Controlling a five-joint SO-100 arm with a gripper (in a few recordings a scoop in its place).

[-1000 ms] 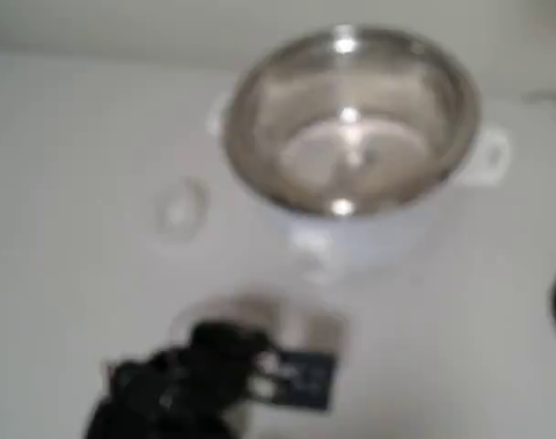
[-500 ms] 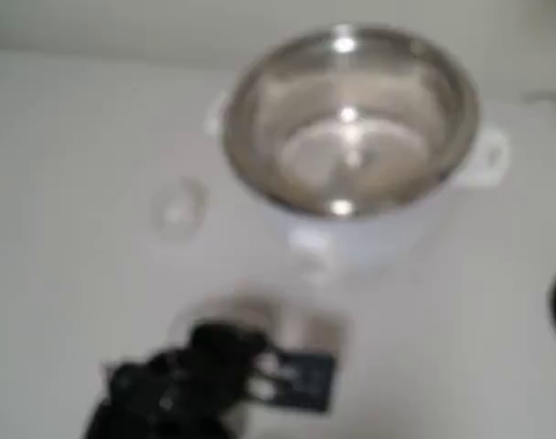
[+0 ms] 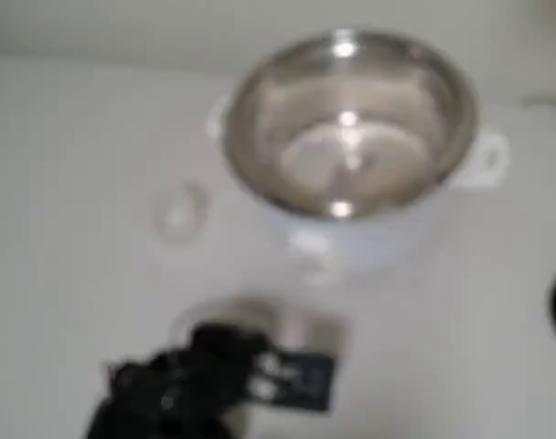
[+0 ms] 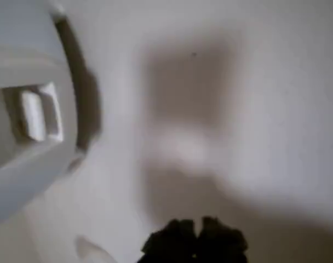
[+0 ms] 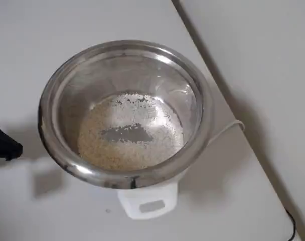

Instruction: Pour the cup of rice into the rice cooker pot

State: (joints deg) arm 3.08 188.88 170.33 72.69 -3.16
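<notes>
1. Rice cooker pot [image 5: 123, 113] is seen from the overhead view on a white table [image 5: 57, 30]; shiny silver inner walls, white casing w/ a white handle tab at the bottom edge.
2. Rice [image 5: 130, 133] is spread over the pot floor as a pale layer, w/ a bare metal patch near the centre.
3. In the fixed view the pot [image 3: 349, 128] sits at upper centre-right, small white side handles visible; pic is blurred, so the rice inside can't be made out there.
4. Cup [image 3: 179, 210] is seen faintly in the fixed view, on the table left of the pot & well apart from the gripper; upright or tipped can't be told through the blur.
5. Gripper [image 3: 260, 370] is at the bottom of the fixed view, black, below-left of the pot, not touching it.
6. In the wrist view the dark fingertips [image 4: 172, 241] show at the bottom edge, lying close together, w/ nothing seen between them; whether fully pressed together can't be told.
7. Pot casing [image 4: 29, 109] is at the left of the wrist view, the gripper's shadow falling on bare table beside it.
</notes>
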